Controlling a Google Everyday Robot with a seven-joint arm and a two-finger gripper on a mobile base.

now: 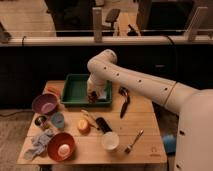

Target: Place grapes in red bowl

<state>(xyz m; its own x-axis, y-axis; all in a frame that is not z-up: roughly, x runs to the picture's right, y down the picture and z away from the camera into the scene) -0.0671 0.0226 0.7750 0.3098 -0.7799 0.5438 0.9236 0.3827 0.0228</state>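
While arm hides grapes, hand [93, 97] (dim) is above green tray [70, 95].

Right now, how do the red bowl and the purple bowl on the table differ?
The red bowl sits at the table's front left corner; the purple bowl sits farther back along the left edge. The red bowl holds a pale round object; the purple bowl's contents are unclear. Both are round, similar-sized, upright. The gripper is over the green tray.

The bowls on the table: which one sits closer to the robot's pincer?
The mauve-purple bowl, at the table's left edge. The pincer is over the green tray; the red bowl sits by the front edge.
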